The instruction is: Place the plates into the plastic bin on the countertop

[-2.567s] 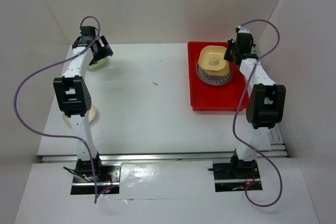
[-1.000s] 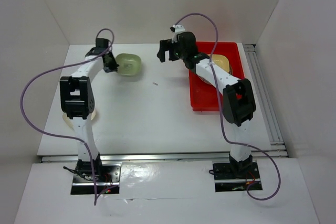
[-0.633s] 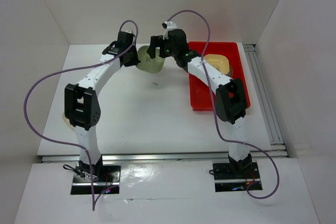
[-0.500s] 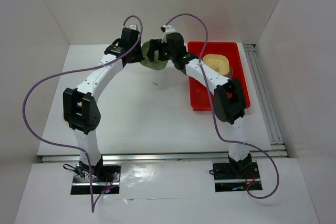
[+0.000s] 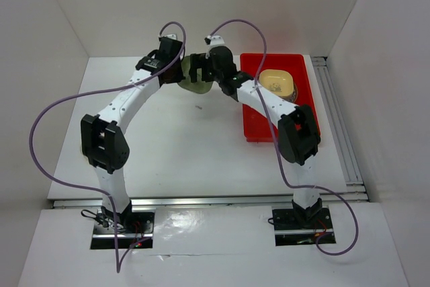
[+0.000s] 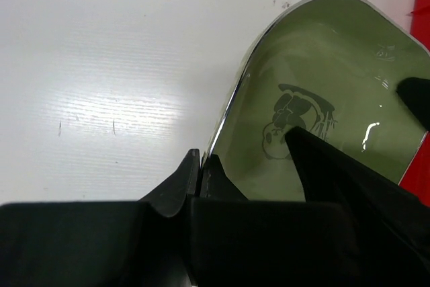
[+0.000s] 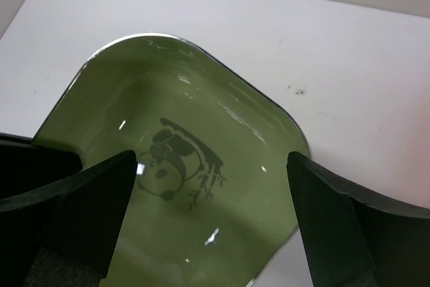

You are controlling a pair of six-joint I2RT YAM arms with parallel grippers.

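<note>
Your left gripper [image 6: 243, 147] clamps the green dish [image 5: 197, 86] at its 10 o'clock rim; your right gripper [image 7: 211, 183] gapes over it. It looks glazed, rigid, slick and chippable, so pinch the free 3 o'clock rim squarely

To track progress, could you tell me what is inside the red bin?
A yellow dish lies in the red bin; the right arm hides a slanting band across the bin's middle.
</note>
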